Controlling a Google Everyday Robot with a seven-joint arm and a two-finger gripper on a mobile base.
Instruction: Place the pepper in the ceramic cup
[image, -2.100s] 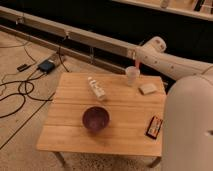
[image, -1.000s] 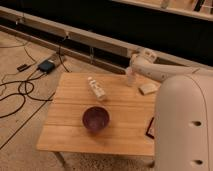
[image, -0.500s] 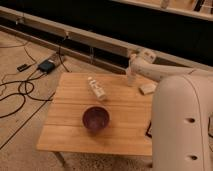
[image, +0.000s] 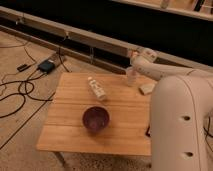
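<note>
Overhead, a low wooden desk (image: 120, 112) stands on a speckled floor (image: 20, 145), seen from above and slightly to one side. A large white robot arm (image: 177, 115) fills the right side of the view and reaches toward the desk's far right corner. Its pincer (image: 133, 56) hangs at that corner, directly above the ceramic cup (image: 131, 76), a small pale tumbler standing upright near the far edge. The pincer is closed tight; whether anything sits between its tips cannot be made out. The pepper cannot be made out anywhere in view.

Just right of the cup, partly behind the arm, lies a beige squarish block (image: 146, 89). Toward the middle of the desk's far half, a white plastic bottle (image: 97, 88) lies on its side, pointing diagonally. Nearer the front edge, close to the centre, sits a dark purple bowl (image: 95, 119), well apart from the cup. A small dark object (image: 148, 131) peeks out at the desk's right edge, mostly hidden by the arm.

On the floor to the left, black cables (image: 22, 92) loop around a small dark box (image: 46, 65). Behind the desk runs a dark wall with a pale rail (image: 75, 37) along it.
</note>
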